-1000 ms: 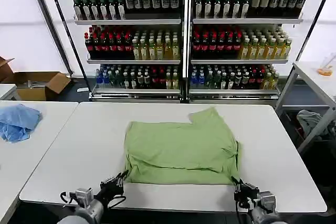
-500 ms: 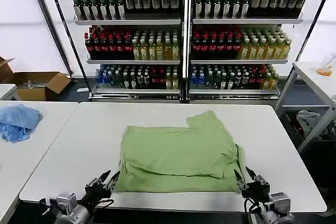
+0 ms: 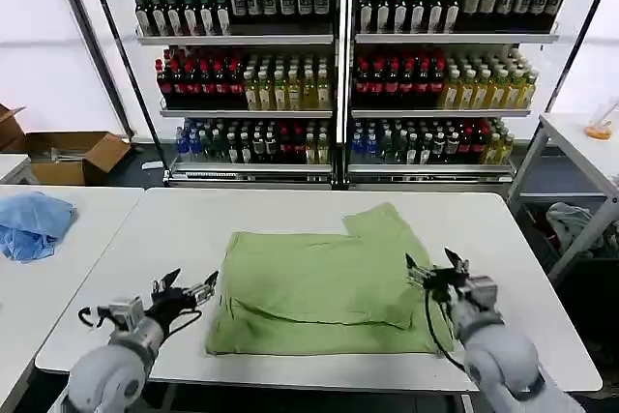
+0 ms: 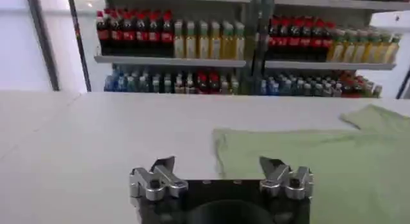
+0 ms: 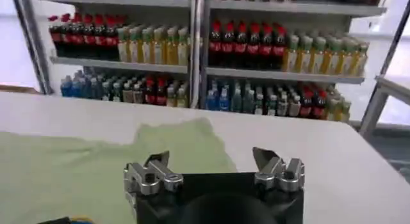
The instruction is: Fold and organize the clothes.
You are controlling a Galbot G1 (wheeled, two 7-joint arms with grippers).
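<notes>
The light green shirt lies folded over on the white table, one flap sticking out toward the shelves. My left gripper hovers open just off the shirt's left edge, empty. On the other side, my right gripper is open above the shirt's right edge, holding nothing. In the left wrist view the left gripper faces the shirt across bare tabletop. From the right wrist, the right gripper sits over the shirt and its flap.
A light blue cloth lies on the neighbouring table at the left. Shelves of bottles stand behind the table. A cardboard box sits on the floor at the far left. Another table with cloth stands at the right.
Both grippers let go of the shirt's near corners and rose from the table's front edge; the left moved up along the shirt's left edge, the right moved up along the shirt's right side. The shirt settled flat.
</notes>
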